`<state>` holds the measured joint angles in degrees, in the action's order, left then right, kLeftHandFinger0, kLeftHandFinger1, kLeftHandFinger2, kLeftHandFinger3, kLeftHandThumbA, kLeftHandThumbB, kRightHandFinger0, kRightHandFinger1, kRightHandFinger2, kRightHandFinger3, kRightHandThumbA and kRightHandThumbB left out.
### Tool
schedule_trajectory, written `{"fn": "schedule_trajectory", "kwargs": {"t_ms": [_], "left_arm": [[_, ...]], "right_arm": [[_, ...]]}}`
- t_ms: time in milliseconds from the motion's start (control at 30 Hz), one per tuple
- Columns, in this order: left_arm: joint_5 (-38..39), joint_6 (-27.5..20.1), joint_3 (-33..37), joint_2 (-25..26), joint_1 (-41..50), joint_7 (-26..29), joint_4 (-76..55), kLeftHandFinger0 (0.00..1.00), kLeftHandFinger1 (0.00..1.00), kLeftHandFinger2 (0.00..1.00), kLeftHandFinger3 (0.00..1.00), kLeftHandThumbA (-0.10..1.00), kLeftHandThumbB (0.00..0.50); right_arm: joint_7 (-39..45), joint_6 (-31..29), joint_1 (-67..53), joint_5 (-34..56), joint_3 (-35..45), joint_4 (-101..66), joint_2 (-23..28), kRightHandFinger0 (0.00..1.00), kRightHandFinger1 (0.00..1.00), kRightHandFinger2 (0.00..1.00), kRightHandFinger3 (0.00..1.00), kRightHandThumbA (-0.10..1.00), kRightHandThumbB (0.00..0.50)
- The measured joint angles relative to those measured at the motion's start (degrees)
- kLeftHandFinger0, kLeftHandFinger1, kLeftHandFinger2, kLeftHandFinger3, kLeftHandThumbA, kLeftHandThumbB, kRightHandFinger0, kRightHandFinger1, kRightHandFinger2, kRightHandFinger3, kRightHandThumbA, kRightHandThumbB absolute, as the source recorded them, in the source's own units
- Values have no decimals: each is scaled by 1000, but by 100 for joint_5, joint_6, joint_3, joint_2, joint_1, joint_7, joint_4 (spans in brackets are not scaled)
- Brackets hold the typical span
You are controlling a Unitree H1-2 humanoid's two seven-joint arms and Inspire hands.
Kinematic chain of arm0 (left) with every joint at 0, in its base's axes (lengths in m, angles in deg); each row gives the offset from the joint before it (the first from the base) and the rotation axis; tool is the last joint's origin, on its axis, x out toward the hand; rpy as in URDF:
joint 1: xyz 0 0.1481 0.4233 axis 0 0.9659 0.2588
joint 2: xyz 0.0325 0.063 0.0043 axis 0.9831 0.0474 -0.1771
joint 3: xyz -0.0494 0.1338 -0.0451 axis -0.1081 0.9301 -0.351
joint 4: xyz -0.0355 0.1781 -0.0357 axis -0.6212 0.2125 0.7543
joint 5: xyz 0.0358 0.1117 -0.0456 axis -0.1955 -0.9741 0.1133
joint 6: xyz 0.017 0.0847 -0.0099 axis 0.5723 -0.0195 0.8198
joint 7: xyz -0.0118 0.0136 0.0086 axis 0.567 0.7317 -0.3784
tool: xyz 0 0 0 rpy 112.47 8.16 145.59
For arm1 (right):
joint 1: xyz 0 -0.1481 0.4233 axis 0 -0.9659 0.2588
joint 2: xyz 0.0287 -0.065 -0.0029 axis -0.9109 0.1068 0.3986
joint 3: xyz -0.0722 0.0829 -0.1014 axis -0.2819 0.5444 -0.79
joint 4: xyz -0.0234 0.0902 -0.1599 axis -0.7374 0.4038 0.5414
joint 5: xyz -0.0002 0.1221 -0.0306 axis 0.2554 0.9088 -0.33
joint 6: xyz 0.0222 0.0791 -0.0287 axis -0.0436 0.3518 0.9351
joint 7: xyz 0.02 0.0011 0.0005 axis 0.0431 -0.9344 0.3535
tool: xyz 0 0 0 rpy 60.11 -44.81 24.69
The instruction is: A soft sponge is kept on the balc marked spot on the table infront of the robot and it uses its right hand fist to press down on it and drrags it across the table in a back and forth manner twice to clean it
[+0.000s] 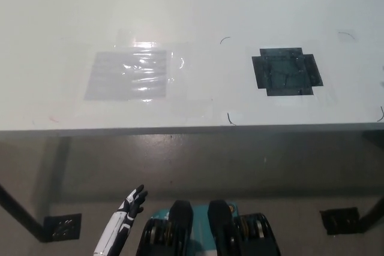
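White left robot hand [133, 202] hangs released below the table [192, 4], far from its black marked spot [287, 71]

Head camera, steeply down, table [192, 16] near

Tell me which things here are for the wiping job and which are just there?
For the job:
- black marked spot, bare, no sponge on it
- table

Just there:
- clear taped patch on the table
- white left robot hand, hanging low below the table edge
- dark floor plates
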<state>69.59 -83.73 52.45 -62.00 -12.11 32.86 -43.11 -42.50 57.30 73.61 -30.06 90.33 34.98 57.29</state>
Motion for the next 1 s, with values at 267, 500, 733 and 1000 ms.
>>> {"fn": "schedule_trajectory", "kwargs": {"t_ms": [267,500,733,1000], "left_arm": [[1,3,-2,2,-1,1,23,1000,1000,1000,1000,1000,422],[-2,3,-1,2,-6,2,57,1000,1000,1000,1000,1000,425],[-5,4,2,-15,-10,4,57,1000,1000,1000,1000,1000,448],[-6,14,1,-15,12,2,57,1000,1000,1000,1000,1000,449]], "right_arm": [[41,-33,-79,121,65,-1,71,0,0,215,310,1000,121],[-34,-97,-31,110,-37,-46,-96,0,0,225,221,1000,103],[-120,-121,208,97,-115,-57,-625,0,0,0,0,1000,140],[-244,-113,608,-1,-420,-46,-1658,0,0,0,0,1000,125]]}}
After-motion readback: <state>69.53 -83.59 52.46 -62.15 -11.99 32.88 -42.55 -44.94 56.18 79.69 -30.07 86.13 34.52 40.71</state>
